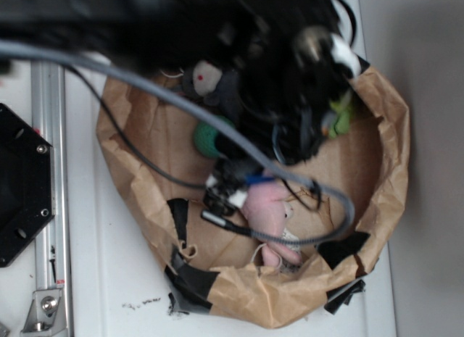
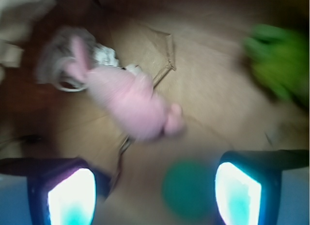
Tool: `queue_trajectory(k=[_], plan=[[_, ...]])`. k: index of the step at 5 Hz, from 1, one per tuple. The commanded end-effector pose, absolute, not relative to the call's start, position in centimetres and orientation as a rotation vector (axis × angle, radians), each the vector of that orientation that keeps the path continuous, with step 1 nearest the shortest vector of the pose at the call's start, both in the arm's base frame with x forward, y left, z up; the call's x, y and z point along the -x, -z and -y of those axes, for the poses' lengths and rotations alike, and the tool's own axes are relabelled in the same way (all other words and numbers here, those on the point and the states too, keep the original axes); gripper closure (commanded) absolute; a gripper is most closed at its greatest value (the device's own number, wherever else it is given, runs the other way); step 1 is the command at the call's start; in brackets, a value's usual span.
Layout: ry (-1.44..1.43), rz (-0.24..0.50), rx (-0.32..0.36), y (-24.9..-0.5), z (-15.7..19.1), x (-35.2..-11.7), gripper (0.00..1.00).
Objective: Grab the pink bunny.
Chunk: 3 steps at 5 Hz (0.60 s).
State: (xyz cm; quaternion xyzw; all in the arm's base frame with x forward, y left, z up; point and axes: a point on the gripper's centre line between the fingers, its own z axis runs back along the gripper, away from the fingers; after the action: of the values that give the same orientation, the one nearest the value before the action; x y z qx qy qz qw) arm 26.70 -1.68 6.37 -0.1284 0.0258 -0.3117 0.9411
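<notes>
The pink bunny [image 1: 267,210] lies on the floor of a brown paper bag [image 1: 377,206], near its front side. In the wrist view the pink bunny [image 2: 131,101] is blurred and lies ahead of the fingers, left of centre. My gripper [image 1: 221,196] is just left of the bunny and partly hidden by the blurred black arm. In the wrist view my gripper [image 2: 155,196] is open, with nothing between the fingers. The green ball [image 2: 189,188] shows between the fingers, below them and nearer the right one.
A grey plush with a cream face [image 1: 210,82] sits at the bag's back left. A lime-green frog plush [image 1: 341,116] is at the back right, also in the wrist view [image 2: 281,67]. The green ball [image 1: 209,139] lies mid-left. Grey cables cross over the bag. A metal rail [image 1: 49,170] runs along the left.
</notes>
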Motion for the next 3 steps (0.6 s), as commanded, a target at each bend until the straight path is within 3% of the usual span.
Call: queue_trajectory(k=[1, 2, 3], plan=[[0.996, -0.145, 0.378, -2.6, 7.7, -21.9, 0.00], [0.947, -0.120, 0.213, -0.7, 7.7, -22.5, 1.00], [0.828, 0.013, 0.101, -2.2, 6.8, -24.1, 1.00]])
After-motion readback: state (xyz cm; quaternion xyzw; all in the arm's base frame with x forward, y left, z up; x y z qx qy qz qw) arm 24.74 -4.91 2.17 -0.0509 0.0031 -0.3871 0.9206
